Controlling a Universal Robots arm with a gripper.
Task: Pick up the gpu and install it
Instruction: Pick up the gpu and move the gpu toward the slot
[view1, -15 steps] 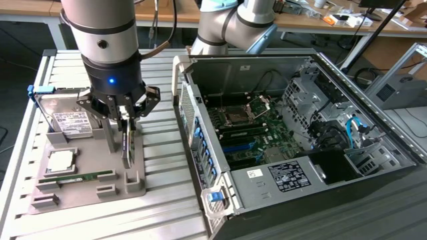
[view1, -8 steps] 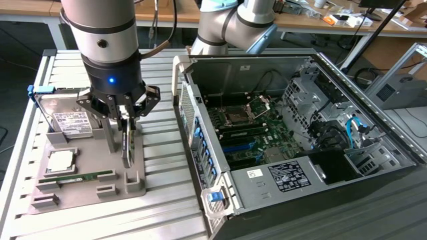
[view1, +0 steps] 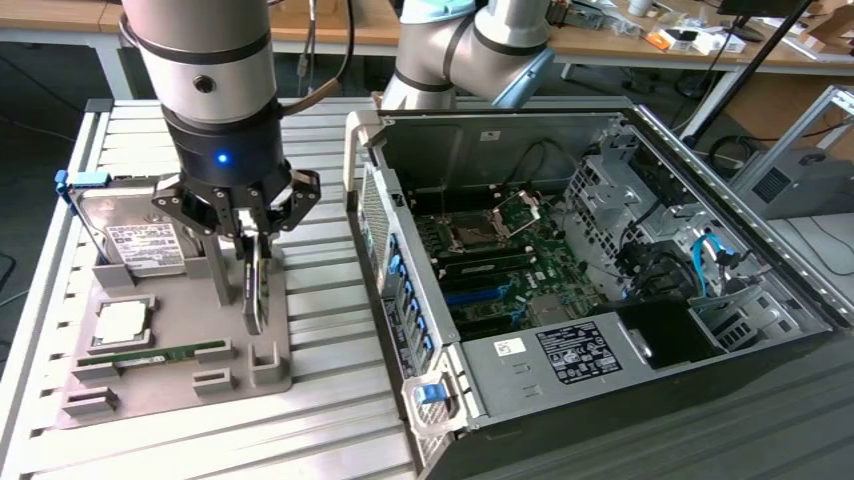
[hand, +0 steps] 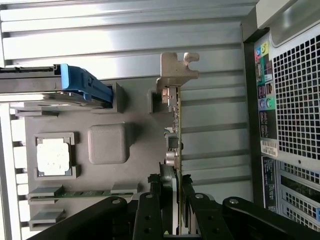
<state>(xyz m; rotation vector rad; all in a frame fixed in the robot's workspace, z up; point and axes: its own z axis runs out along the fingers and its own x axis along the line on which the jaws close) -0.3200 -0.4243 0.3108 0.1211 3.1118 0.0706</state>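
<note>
Aluminium slats of the table (view1: 320, 420) carry everything in front of you. On the exterior view's right, the desktop computer case (view1: 481, 150) lies on its side with the side panel off and its motherboard (view1: 514, 270) facing up. Your robot arm (view1: 207, 70) hangs over the exterior view's left half of the table, straight above the grey parts tray (view1: 174, 375) that sits beside the case.

At the far end of that tray a silver hard drive (view1: 134, 235) with a white label stands on edge in its slot. Beside it, nearer the case, the gpu (view1: 256, 285) hangs upright from the gripper above the tray's holder. From the wrist camera you see it edge-on, a thin green board with its silver bracket (hand: 176, 70) at the end away from the fingers.

Your gripper (view1: 251, 232) is at the card's top edge. Its black fingers (hand: 167, 192) are drawn in to a narrow gap and press on both faces of the gpu, whose lower edge hangs clear above the tray.

A square CPU (view1: 123, 322) lies flat in its pocket near the hard drive, and just beyond it a narrow green RAM stick (view1: 154, 354) lies in a slot.
</note>
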